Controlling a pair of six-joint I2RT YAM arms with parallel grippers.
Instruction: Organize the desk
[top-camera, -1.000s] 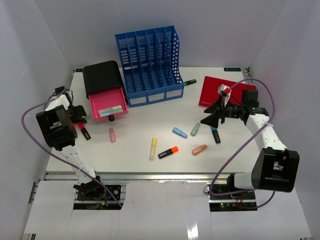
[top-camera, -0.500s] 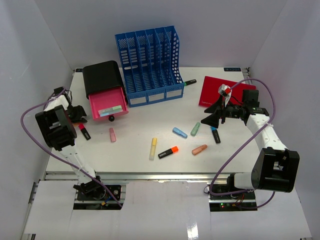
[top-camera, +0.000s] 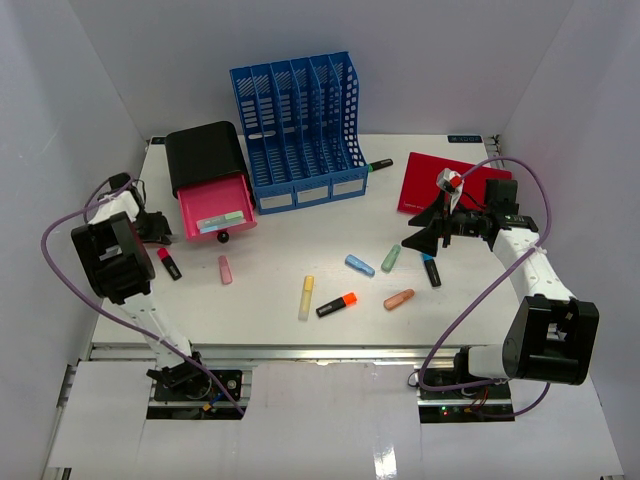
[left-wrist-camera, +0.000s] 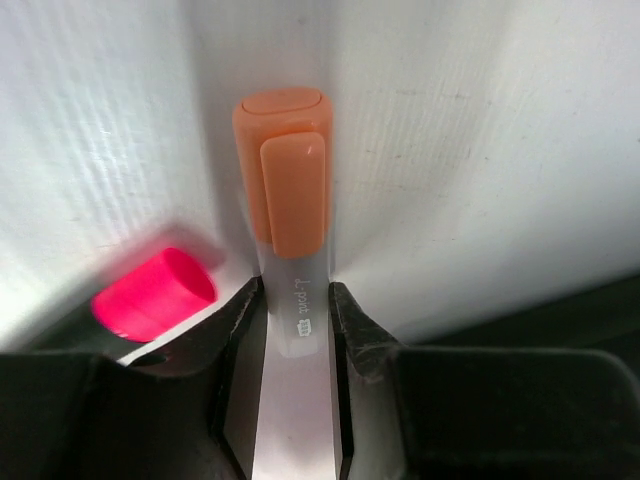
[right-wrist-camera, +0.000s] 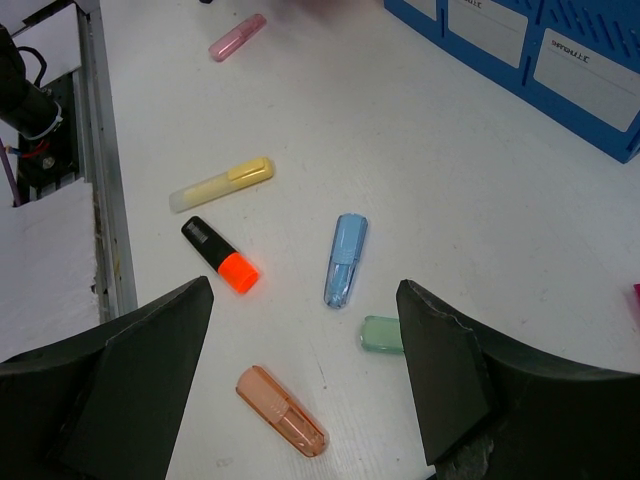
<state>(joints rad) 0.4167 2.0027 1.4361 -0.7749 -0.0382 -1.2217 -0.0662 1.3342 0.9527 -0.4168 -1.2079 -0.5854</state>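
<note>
The table (top-camera: 280, 240), flat, white and matte, spreads under both arms, with a metal rail along its near edge. On it we count nine stubby plastic pens. Five are translucent: a pink pen (top-camera: 225, 269), a yellow pen (top-camera: 306, 297), a blue pen (top-camera: 359, 265), a green pen (top-camera: 390, 258) and a peach pen (top-camera: 399, 298). Four are black: an orange-tipped pen (top-camera: 337, 304), a blue-tipped pen (top-camera: 431, 270), a red-tipped pen (top-camera: 168, 262) and a green-tipped marker (top-camera: 378, 165). We also count one slotted blue rack (top-camera: 300, 125), one black box (top-camera: 205, 155) with its pink drawer (top-camera: 215, 210) out, and one flat red book (top-camera: 445, 180). The left fingers (left-wrist-camera: 245, 315) are clamped on a tenth pen (left-wrist-camera: 293, 190), clear-bodied and orange-capped. The right fingers (top-camera: 427, 232) stand wide apart.
</note>
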